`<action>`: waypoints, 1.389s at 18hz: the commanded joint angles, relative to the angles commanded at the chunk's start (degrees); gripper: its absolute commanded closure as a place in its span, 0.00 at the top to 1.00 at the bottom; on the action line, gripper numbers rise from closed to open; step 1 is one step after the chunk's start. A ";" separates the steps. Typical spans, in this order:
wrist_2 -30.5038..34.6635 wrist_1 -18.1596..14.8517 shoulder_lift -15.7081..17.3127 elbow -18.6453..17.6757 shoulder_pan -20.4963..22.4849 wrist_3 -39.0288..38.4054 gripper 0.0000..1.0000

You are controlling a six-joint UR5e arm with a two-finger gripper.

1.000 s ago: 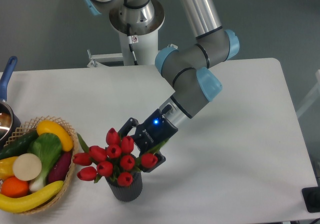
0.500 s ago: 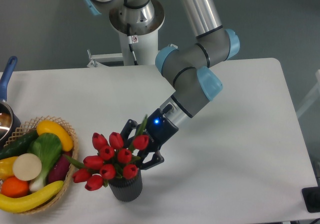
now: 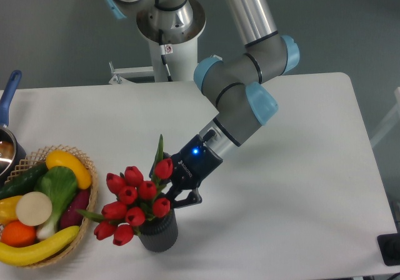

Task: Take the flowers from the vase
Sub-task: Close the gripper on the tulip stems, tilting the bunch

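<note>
- Spreading across most of the scene is a white table (image 3: 300, 167) with rounded corners, seen from above against a grey floor.
- A grey robot arm (image 3: 240, 102) with light blue joint caps reaches down from its round base at the top, angling toward the front left of the table.
- A woven wicker basket (image 3: 87, 214) sits at the front left edge, filled with fruit and vegetables, among them a banana, a cucumber and an orange.
- The flowers (image 3: 134, 202), a bunch of red tulip buds with green leaves, lean to the left out of the vase, with their stems in its mouth. One long leaf points straight up beside the topmost bud.
- The black gripper (image 3: 170, 181), showing a small blue light, is pressed in among the upper right side of the bunch. The buds hide its fingertips, so whether its jaws are closed on the stems cannot be told.
- The vase (image 3: 159, 235), a short dark grey ribbed cylinder, stands upright near the front edge, just right of the basket.
- A pot with a blue handle (image 3: 9, 99) is cut off at the left edge.
</note>
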 joint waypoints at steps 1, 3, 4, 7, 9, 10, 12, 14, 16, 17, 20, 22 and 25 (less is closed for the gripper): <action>-0.53 0.00 0.09 0.00 0.09 0.00 0.26; -0.62 0.00 0.17 -0.17 0.09 0.00 0.26; -0.62 0.00 0.26 -0.18 0.18 0.00 0.26; -0.71 0.00 0.35 -0.35 0.35 -0.52 0.26; -0.80 0.00 0.44 -0.53 0.44 -0.62 0.26; -0.80 0.00 0.44 -0.53 0.44 -0.62 0.24; -0.80 0.00 0.44 -0.53 0.35 -0.79 0.22; -0.80 0.00 0.44 -0.70 0.35 -0.88 0.15; -0.80 0.00 0.53 -0.70 0.44 -0.88 0.15; -0.80 0.00 0.53 -0.79 0.53 -0.97 0.15; -0.89 0.00 0.53 -0.79 0.53 -0.97 0.15; -1.41 0.00 0.53 -0.79 0.62 -0.97 0.15; -4.04 0.00 0.53 -0.70 1.14 -1.05 0.15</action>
